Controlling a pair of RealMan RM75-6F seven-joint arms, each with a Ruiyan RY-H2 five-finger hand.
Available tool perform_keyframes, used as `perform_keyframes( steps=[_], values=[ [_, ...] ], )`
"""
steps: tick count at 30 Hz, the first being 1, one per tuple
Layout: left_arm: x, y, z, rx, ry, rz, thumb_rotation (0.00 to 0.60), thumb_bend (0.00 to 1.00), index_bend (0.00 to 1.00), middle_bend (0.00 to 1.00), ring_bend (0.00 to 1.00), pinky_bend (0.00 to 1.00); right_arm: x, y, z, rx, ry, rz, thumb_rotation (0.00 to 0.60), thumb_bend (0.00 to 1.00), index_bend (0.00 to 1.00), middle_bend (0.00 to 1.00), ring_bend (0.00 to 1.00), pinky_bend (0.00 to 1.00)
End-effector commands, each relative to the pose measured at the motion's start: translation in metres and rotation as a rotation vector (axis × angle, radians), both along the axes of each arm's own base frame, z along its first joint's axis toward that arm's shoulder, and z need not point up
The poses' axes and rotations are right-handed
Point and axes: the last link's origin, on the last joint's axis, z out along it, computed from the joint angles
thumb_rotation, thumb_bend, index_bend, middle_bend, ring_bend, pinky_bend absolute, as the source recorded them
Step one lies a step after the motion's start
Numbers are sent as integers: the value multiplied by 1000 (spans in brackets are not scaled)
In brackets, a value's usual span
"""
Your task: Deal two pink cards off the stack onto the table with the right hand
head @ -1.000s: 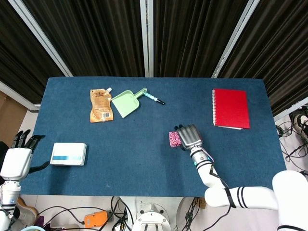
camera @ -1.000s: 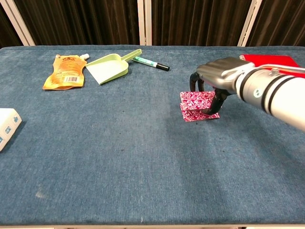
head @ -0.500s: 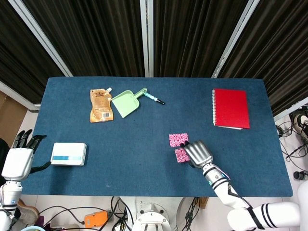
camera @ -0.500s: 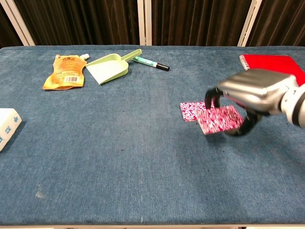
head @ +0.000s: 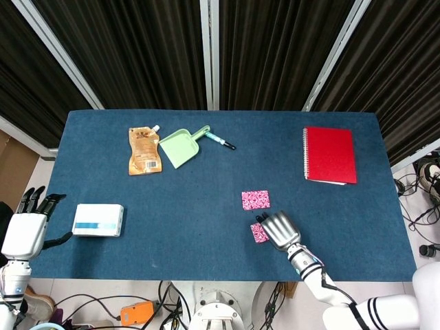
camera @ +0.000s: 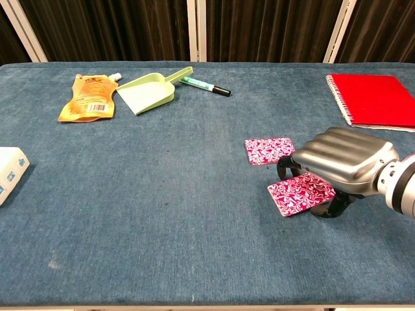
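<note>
A pink patterned stack of cards [head: 256, 200] [camera: 268, 151] lies flat on the blue table, right of centre. My right hand [head: 279, 230] [camera: 343, 166] is nearer the front edge and holds one pink card [head: 258, 233] [camera: 299, 194] by its right end, just above the cloth and slightly tilted. The card sits clear of the stack, toward the front. My left hand [head: 27, 227] hangs off the table's left edge with its fingers spread and nothing in it; the chest view does not show it.
A white box [head: 98, 220] [camera: 9, 170] lies at the left edge. An orange pouch [head: 144, 150] [camera: 88, 97], a green dustpan [head: 181, 146] [camera: 153, 89] and a marker [head: 220, 141] [camera: 206, 86] are at the back left. A red notebook [head: 330, 155] [camera: 376, 99] lies back right.
My right hand lifted one card off the stack and carried it toward the front edge, lowering it close to the table. The stack stayed put. The left hand has not moved.
</note>
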Motion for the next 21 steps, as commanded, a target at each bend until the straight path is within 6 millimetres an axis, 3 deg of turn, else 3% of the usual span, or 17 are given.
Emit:
perform_keyframes(
  steps=[1, 8, 14, 17, 21],
  values=[
    [0, 0, 0, 1, 1, -2, 600, 5, 200, 225, 45, 31, -2, 2, -1, 3, 14, -6, 600, 501, 248, 406, 849, 1000],
    [0, 0, 1, 6, 1, -4, 600, 5, 200, 224, 45, 31, -3, 6, 7, 1, 20, -11, 600, 396, 140, 323, 832, 1000],
    [-1, 0, 2, 7, 2, -3, 600, 5, 200, 224, 45, 31, 5, 4, 29, -11, -20, -22, 600, 263, 125, 311, 826, 1000],
    [0, 1, 2, 9, 1, -8, 600, 5, 200, 224, 45, 32, 14, -10, 42, -46, -77, -49, 600, 263, 144, 311, 825, 1000],
    [2, 2, 1, 6, 3, -14, 600, 4, 200, 225, 45, 31, 26, -47, 49, -128, -113, -83, 600, 264, 187, 311, 824, 1000]
  ],
)
